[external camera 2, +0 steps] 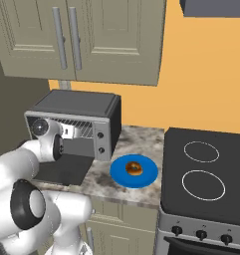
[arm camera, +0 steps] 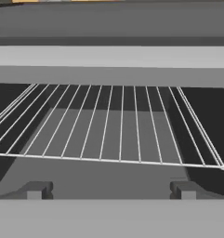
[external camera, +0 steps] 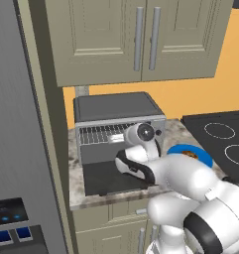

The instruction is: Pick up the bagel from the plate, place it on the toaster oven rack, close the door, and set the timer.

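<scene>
Spread, empty two-finger tool (arm camera: 111, 190) faces the bare silver wire rack (arm camera: 108, 125); golden bagel (external camera 2: 134, 169) lies on the blue plate (external camera 2: 119, 174), ungrasped.

I am seeing the bagel (external camera 2: 134, 168), a small golden-brown ring, lying flat at the middle of the round blue plate (external camera 2: 119, 173), which is sitting on the countertop just right of the toaster oven (external camera 2: 76, 105). The dark door (external camera: 106, 179) is hanging open, lying flat out in front. The wire toaster oven rack (arm camera: 108, 130) is spanning the cavity, bare.
</scene>
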